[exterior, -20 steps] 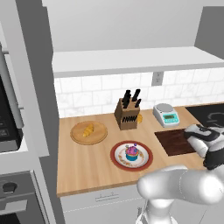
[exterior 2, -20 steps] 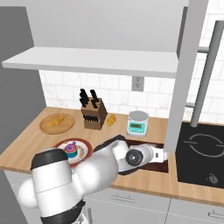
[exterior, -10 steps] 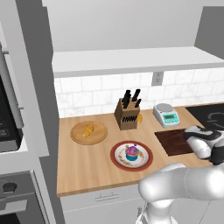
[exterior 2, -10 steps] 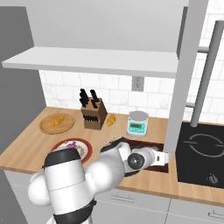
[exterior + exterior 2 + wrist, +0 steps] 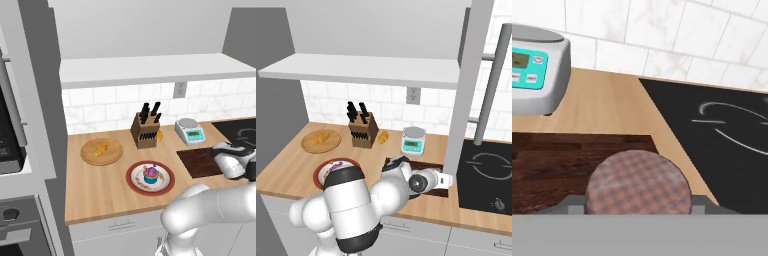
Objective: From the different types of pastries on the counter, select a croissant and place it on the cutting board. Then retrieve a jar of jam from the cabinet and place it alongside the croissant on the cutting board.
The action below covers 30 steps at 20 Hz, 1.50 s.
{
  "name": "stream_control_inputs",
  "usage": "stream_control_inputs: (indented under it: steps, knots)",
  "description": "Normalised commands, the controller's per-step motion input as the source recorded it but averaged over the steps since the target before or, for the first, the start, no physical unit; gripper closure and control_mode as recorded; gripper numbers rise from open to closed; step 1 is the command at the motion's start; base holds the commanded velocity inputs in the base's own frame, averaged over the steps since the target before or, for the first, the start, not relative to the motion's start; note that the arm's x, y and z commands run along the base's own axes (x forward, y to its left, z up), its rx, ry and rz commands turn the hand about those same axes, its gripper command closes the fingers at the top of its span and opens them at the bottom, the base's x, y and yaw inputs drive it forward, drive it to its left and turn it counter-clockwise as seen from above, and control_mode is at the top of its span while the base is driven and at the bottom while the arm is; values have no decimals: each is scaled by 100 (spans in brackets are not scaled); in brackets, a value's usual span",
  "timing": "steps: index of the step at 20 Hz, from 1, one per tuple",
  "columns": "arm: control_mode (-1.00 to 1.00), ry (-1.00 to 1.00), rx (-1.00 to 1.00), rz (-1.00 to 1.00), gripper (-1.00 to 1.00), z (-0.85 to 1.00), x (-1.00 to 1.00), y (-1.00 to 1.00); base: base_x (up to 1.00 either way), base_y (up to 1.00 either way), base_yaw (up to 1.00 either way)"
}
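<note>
Up close, the hand (image 5: 637, 210) pinches a checked-lid jam jar (image 5: 638, 182) over the cutting board (image 5: 557, 165), on a wooden countertop (image 5: 100, 185) beside the black hob (image 5: 488, 172)

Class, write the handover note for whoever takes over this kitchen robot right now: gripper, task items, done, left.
Gripper: closed around the jar of jam, low over the cutting board.
Croissant: on the round wooden board, left of the knife block.
Cupcake: on its plate.
Done: jar fetched.
Left: set the jar down; no croissant is seen on the visible part of the cutting board, so check.
</note>
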Motion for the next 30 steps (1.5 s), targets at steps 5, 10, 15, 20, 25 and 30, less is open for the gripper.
stream_control_inputs:
  steps: [5, 10, 15, 20, 25, 30]
  knots:
    - [-100, 0, 0, 0, 100, -35, 16, -1, 0, 0, 0]
    - [-100, 0, 0, 0, 100, -39, 11, 0, 0, 0, 0]
    - [-100, 1, 0, 0, 100, -49, 0, 0, 0, 0, 0]
    - [-100, 0, 0, 0, 100, -46, 0, 0, 0, 0, 0]
    - [-100, 0, 0, 0, 100, -32, -6, 8, 0, 0, 0]
    - [-100, 5, 0, 0, 100, -40, -25, 29, 0, 0, 0]
